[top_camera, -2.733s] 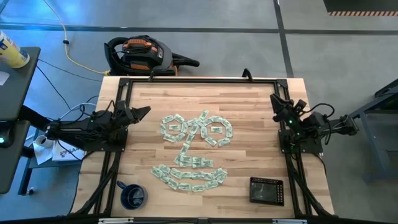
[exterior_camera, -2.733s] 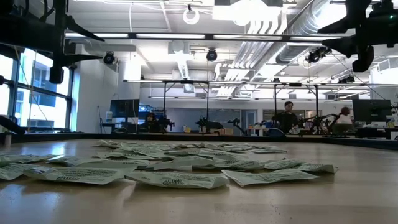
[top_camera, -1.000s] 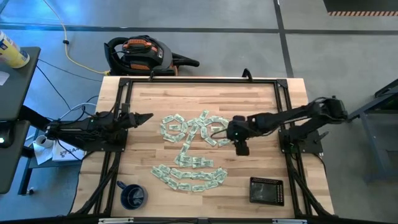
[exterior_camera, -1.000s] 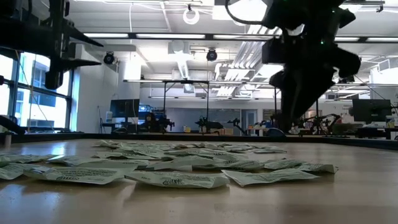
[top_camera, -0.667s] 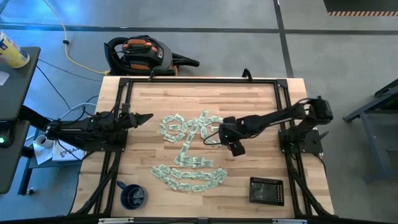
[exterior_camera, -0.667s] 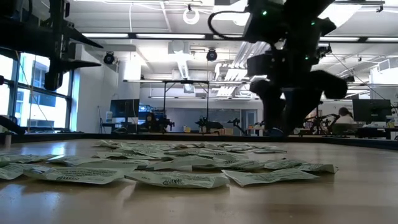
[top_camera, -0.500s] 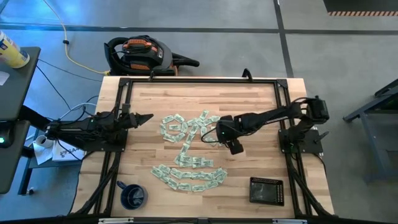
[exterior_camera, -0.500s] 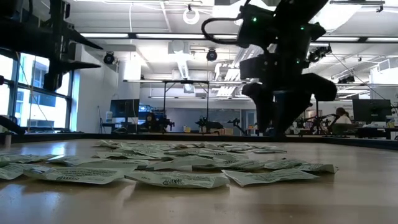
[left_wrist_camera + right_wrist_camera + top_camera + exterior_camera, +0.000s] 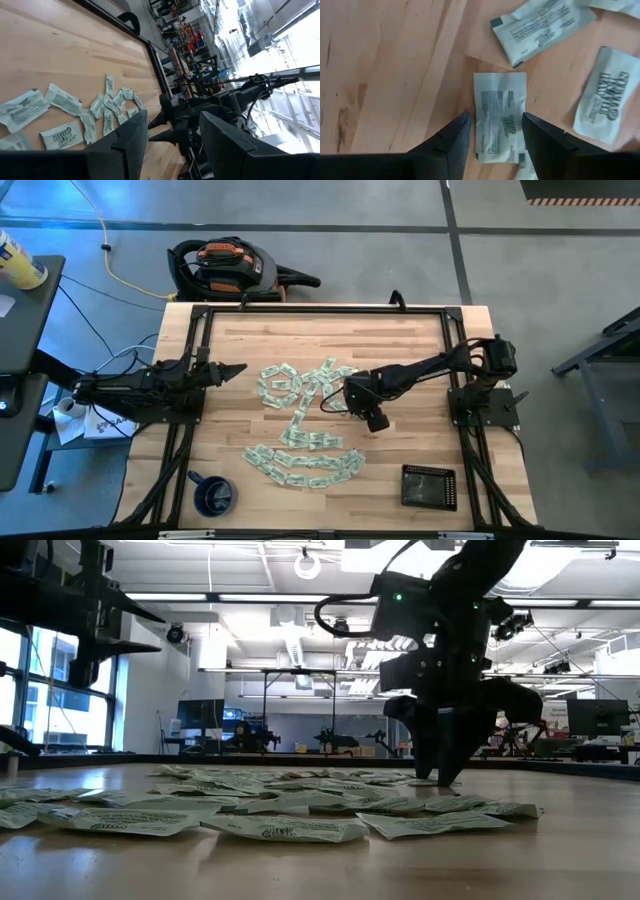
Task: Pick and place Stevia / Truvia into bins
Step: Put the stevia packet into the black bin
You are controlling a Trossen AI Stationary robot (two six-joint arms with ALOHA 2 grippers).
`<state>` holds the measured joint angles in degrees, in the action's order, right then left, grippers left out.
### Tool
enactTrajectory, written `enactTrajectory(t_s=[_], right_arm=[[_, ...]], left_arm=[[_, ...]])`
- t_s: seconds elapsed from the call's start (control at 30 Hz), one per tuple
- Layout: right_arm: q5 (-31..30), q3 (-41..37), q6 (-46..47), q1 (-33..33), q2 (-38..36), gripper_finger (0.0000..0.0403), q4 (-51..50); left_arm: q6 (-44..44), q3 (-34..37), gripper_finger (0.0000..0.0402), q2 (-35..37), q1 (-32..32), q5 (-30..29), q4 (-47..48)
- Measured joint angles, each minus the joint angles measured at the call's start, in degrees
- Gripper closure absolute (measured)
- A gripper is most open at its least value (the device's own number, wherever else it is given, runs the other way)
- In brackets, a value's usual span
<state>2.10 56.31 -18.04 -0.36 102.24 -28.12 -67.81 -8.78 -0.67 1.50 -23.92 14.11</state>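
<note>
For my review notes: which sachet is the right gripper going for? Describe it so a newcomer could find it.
On the wooden table, the sachets form a face. The right gripper is down at the face's right eye, jaws open. Its target sachet lies flat between the fingers, aligned with them, at the cluster's edge with another sachet touching its corner, while its neighbours lie askew.

Right hand (image 9: 350, 397) swung from table edge down over sachets (image 9: 305, 426).
</note>
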Motion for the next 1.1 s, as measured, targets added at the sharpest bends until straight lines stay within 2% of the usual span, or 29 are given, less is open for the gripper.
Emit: enactTrajectory(t_s=[0.3, 0.57, 0.87, 1.1], right_arm=[[0.0, 0.0, 2.6, 0.0, 0.1, 0.0246, -0.6], [0.8, 0.0, 10.1, 0.0, 0.1, 0.0322, -1.2], [-0.1, -0.1, 11.9, 0.0, 0.2, 0.0395, -1.2], [-0.9, -0.3, 16.4, 0.8, -1.1, 0.04, -1.3]], left_arm=[[0.0, 0.0, 0.0186, 0.0, 0.0, 0.0, 0.4], [0.0, 0.0, 0.0186, 0.0, 0.0, -0.1, 1.3], [0.0, 0.0, 0.0186, 0.0, 0.0, -0.1, 1.3], [-0.2, 0.0, 0.0186, 0.0, 0.0, -0.1, 1.3]])
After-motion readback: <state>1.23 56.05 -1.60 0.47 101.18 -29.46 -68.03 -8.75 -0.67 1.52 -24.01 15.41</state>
